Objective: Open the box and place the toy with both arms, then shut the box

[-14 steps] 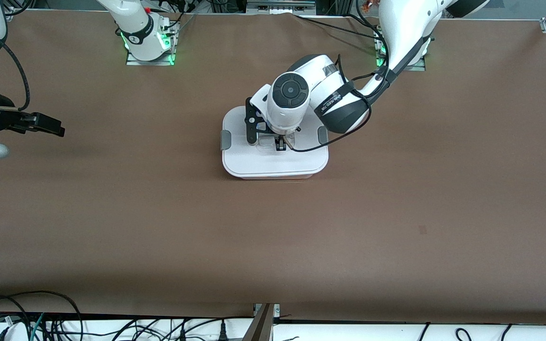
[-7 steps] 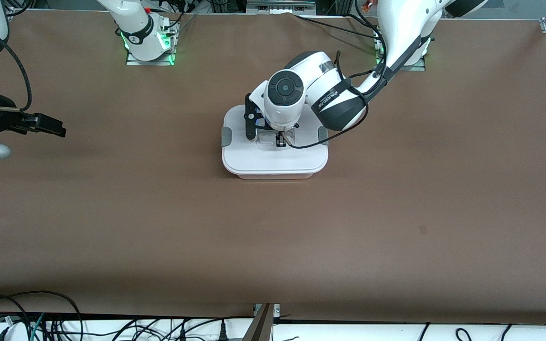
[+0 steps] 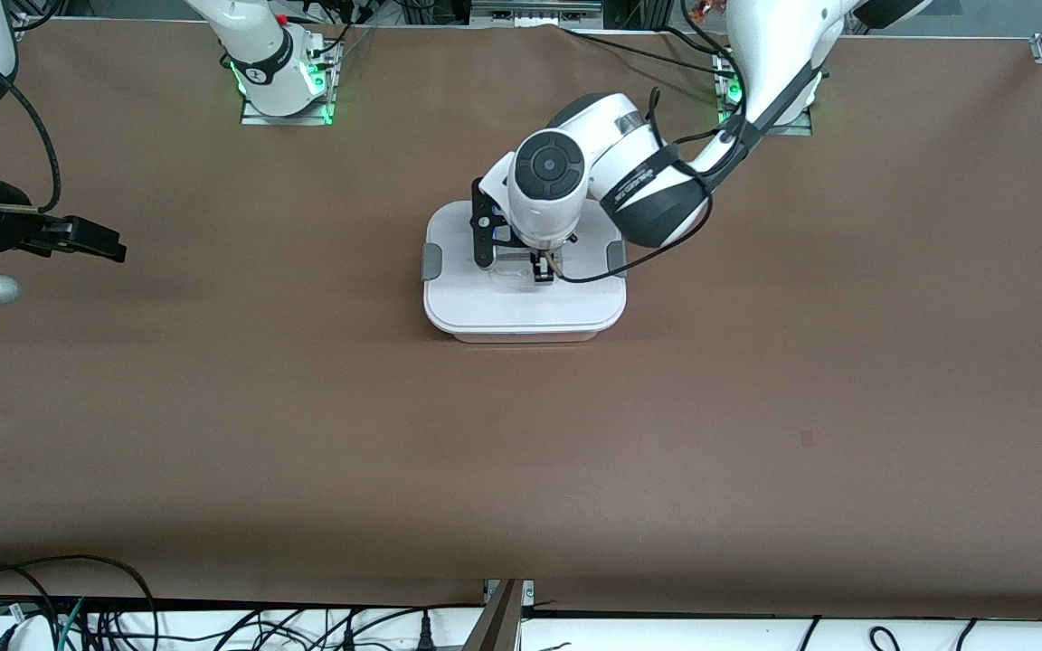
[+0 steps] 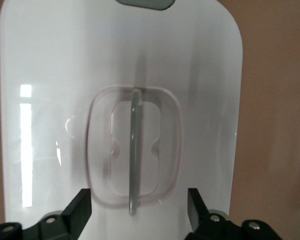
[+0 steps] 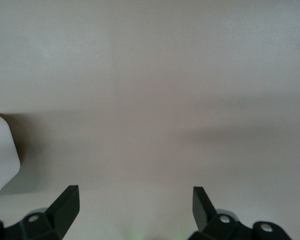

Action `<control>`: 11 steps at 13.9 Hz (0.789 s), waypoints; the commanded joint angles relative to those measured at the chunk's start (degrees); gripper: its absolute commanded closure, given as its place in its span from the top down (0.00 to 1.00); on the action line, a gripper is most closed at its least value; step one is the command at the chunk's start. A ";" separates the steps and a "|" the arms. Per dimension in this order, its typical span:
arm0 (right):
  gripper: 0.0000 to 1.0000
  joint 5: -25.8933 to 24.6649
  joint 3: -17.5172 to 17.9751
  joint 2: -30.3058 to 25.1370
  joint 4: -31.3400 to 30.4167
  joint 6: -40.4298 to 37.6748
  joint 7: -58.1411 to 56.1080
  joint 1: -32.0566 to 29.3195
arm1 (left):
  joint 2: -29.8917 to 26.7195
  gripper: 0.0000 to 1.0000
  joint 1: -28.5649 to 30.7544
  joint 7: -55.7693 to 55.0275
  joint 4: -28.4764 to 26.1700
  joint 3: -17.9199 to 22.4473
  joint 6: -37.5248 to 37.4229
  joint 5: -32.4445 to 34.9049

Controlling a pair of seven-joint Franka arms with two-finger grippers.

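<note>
Since a second ago my left claw (image 4: 137, 212) has let go of the handle (image 4: 134, 155) and stands spread just above it, over the shut box (image 3: 521, 312); my right claw (image 5: 135, 205) waits wide apart over bare table (image 3: 304, 407). Box looks light, stiff, slick plastic. No toy shows. That thin handle rib below my fingertips seems the surest hold.

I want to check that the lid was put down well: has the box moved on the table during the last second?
No. The box keeps its place on the open table in the front view.
</note>
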 commanded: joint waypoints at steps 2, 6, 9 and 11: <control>1.00 1.08 -0.11 -0.09 0.17 0.28 -0.71 0.16 | -8.75 1.00 6.43 -8.63 -0.18 0.02 -10.10 -2.09; 1.00 1.17 -0.11 -0.09 0.25 0.37 -0.71 -0.10 | -11.58 1.00 9.24 -19.72 1.39 2.04 -14.77 -0.26; 1.00 1.17 -0.11 0.09 0.25 0.63 -0.71 0.16 | -12.55 1.00 16.96 -17.98 5.35 1.52 -17.23 0.71; 1.00 1.17 -0.02 0.18 0.25 0.72 -0.71 0.25 | -14.39 1.00 19.26 -18.06 5.62 2.39 -18.03 0.63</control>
